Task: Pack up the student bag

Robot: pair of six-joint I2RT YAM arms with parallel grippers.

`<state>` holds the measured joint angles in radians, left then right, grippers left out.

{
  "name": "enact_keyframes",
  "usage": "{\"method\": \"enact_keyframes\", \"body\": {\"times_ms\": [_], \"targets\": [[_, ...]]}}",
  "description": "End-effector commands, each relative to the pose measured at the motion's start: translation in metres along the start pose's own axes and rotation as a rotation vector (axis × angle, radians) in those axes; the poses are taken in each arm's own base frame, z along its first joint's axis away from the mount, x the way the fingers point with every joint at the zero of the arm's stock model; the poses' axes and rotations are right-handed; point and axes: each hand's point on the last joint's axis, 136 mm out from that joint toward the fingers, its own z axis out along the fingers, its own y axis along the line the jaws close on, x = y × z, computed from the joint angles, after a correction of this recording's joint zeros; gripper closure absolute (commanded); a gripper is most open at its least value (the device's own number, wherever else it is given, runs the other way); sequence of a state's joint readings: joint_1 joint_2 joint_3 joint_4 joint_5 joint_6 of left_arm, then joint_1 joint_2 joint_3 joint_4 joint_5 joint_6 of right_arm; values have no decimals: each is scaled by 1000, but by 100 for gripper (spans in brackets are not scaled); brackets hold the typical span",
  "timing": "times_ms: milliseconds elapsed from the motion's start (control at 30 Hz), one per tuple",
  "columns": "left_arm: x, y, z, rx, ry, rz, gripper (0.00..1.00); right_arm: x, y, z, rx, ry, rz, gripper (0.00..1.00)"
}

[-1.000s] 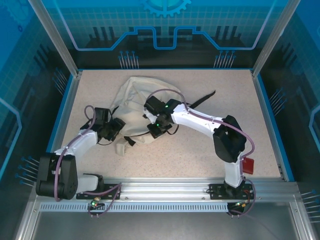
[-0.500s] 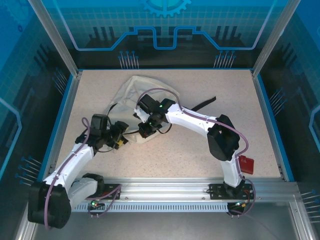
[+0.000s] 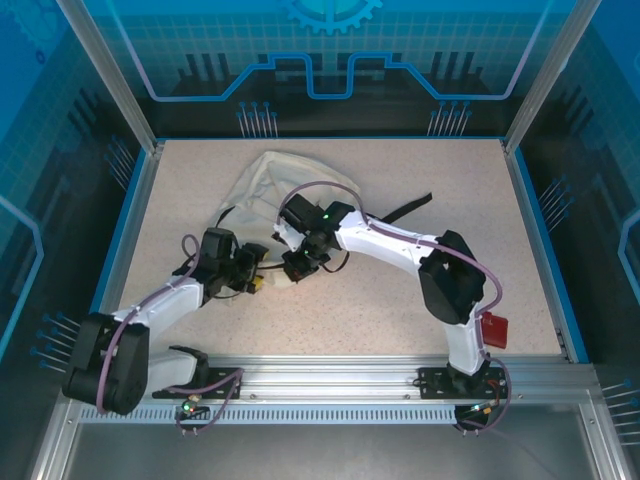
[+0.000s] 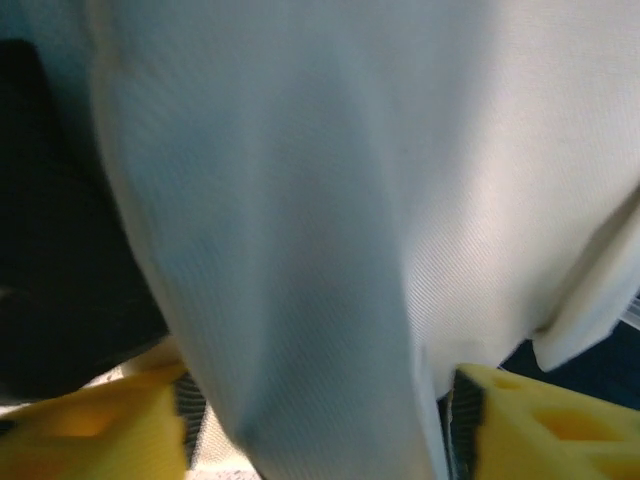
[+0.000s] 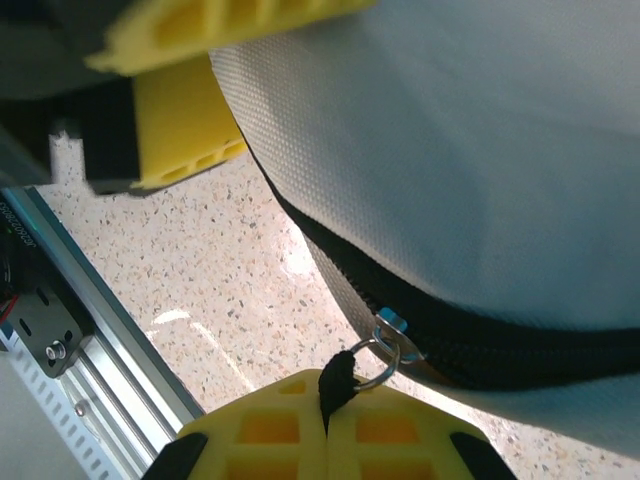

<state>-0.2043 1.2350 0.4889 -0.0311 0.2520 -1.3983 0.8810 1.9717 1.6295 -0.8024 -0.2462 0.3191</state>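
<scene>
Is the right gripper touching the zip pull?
Touching. The right wrist view shows the right gripper shut on the black zip pull of the bag.

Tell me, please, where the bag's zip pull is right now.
In the right wrist view the zip pull sits bottom centre, on the black zip line of the student bag, its cord pinched in the right hand above the speckled table.

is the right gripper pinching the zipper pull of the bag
Yes, the right gripper is shut on the black zipper pull of the student bag, its jaws pressed together around the cord.
</scene>
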Motion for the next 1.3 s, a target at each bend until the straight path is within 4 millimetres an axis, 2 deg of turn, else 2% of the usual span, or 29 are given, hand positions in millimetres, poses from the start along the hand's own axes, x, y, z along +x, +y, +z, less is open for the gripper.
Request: {"method": "enact_keyframes", "body": {"times_ms": [0,67,233,367,467,733,933,1067,1100,1167,1233,1267], "targets": [[-7,-1,5,6,-37,19,53,10,-1,-23,13,5,-13,100],[-10,4,4,-21,-58,35,70,18,-20,-27,96,33,3,100],[-12,22,3,-89,-71,73,100,32,-79,-37,291,106,46,100],[-12,41,1,-143,-71,93,100,30,-117,-42,386,152,82,100],[-11,50,-1,-171,-70,109,100,25,-137,-41,430,176,104,100],[-8,60,-5,-195,-55,131,100,21,-197,-51,639,218,222,100],[-4,53,-8,-177,-41,154,100,22,-219,-69,774,187,336,100],[1,37,-13,-145,-19,205,100,25,-205,-69,694,159,344,100],[3,30,-15,-125,-9,222,99,27,-199,-68,662,157,335,100],[9,14,-21,-104,16,268,69,33,-185,-66,582,155,305,100],[13,0,-29,-81,30,315,46,43,-178,-69,537,158,295,100],[15,-6,-34,-76,32,340,38,50,-177,-71,520,162,298,100]]}}
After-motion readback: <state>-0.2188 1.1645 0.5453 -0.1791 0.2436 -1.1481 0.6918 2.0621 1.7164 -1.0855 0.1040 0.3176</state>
